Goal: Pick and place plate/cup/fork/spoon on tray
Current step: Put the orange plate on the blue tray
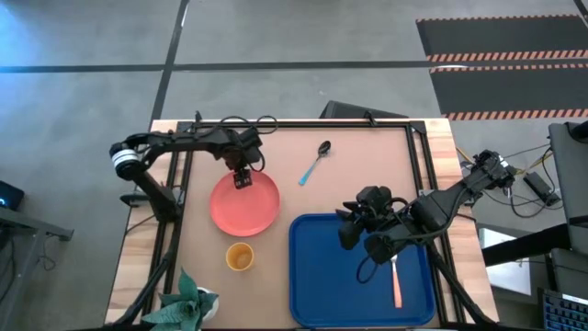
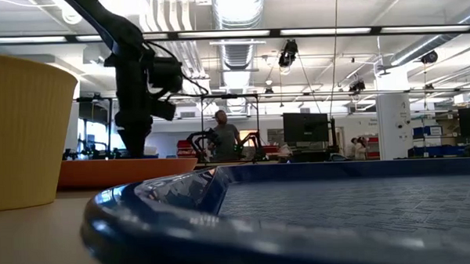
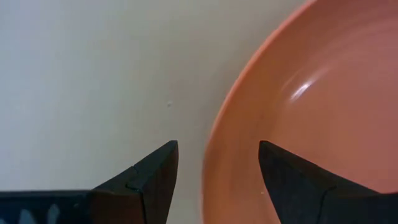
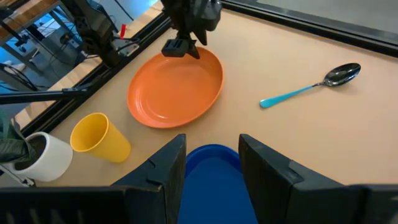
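Observation:
The coral-pink plate (image 1: 244,207) lies flat on the table, left of centre. My left gripper (image 1: 242,179) is open right over the plate's far rim (image 3: 214,155). One finger is over the table outside the rim and one is over the plate's inside; I see no touch. The orange-yellow cup (image 1: 240,256) stands upright near the plate's near side. The teal-handled spoon (image 1: 315,164) lies on the table beyond the blue tray (image 1: 331,276). The peach-handled fork (image 1: 396,280) lies in the tray. My right gripper (image 1: 347,232) is open and empty above the tray's far left part.
A plant in a white pot (image 1: 188,299) stands at the table's near left corner, close to the cup. Dark frame rails (image 1: 175,211) run along the table's left and far edges. Bare table lies between the plate, the spoon and the tray.

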You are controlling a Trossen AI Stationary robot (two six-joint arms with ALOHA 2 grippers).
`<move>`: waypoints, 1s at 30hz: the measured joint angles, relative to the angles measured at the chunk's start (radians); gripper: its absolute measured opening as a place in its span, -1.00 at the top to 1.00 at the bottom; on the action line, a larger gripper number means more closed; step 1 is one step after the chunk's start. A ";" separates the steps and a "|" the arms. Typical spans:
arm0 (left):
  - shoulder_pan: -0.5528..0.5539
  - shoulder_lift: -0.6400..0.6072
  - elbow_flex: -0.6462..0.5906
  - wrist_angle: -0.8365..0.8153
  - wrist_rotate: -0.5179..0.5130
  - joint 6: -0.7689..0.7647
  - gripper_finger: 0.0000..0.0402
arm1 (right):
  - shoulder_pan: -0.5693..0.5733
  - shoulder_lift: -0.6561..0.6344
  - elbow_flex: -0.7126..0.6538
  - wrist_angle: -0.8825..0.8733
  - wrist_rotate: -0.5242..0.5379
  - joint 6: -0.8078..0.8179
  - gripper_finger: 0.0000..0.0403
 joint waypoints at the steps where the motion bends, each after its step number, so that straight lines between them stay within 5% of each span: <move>1: 0.000 0.010 0.000 0.003 0.001 0.009 -0.02 | 0.000 0.000 0.000 0.000 0.000 0.000 0.32; 7: 0.000 0.070 -0.002 0.007 0.010 0.014 0.24 | 0.000 0.000 0.000 0.000 0.022 -0.001 0.32; 13: 0.002 0.088 0.002 0.006 0.034 0.014 0.90 | 0.000 0.000 0.000 -0.001 0.027 -0.009 0.32; 30: 0.009 -0.092 0.131 0.022 0.187 -0.092 0.99 | 0.000 -0.030 -0.001 -0.060 0.078 -0.011 0.32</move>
